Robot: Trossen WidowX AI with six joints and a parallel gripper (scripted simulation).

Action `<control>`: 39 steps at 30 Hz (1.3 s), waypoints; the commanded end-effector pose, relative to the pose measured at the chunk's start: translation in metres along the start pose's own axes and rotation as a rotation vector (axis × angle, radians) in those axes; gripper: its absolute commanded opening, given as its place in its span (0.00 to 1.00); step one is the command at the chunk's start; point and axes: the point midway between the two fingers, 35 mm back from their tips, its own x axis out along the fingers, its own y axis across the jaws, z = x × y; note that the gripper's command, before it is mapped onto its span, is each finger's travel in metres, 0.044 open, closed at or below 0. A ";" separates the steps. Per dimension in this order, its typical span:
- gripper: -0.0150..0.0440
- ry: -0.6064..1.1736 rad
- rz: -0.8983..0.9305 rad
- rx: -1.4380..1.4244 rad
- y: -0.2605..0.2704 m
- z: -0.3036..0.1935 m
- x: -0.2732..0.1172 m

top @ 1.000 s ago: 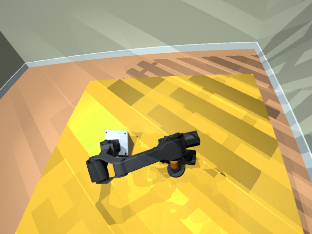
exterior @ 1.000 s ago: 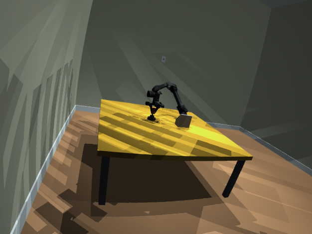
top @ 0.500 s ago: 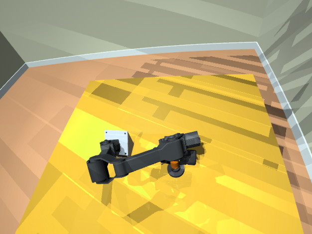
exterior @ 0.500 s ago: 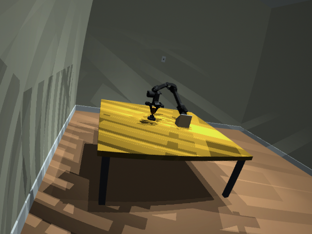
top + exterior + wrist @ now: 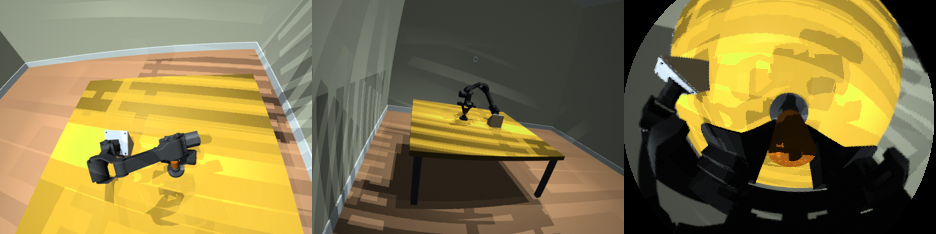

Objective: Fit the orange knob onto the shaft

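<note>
The orange knob [image 5: 174, 164] [image 5: 465, 110] [image 5: 792, 142] is upright between the fingers of my gripper [image 5: 464, 112] [image 5: 790, 124], which is shut on it. The dark round pedestal [image 5: 175, 174] [image 5: 463, 118] [image 5: 775, 109] stands on the table directly below the knob. In the exterior view the knob is over the pedestal, with a dark narrow part between them. A dark shape shows on the pedestal in the wrist view, beyond the knob's lower end. The knob's hole and the shaft's flat side are hidden. I cannot tell whether the knob touches the shaft.
A pale wedge-shaped block [image 5: 123, 141] [image 5: 496, 121] [image 5: 694, 72] stands on the yellow table [image 5: 214, 196] [image 5: 432, 143] beside the arm's base. Striped shadows fall across the table. The arm arches from its base over to the pedestal.
</note>
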 end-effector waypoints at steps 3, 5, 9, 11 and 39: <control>0.25 -0.001 -0.004 0.002 0.001 -0.001 -0.001; 0.25 -0.001 -0.004 0.002 0.001 -0.001 0.001; 0.25 -0.001 -0.004 0.002 0.002 -0.002 0.003; 0.25 -0.001 -0.004 0.002 0.002 -0.002 0.003; 0.25 0.000 -0.004 0.004 0.000 0.000 0.019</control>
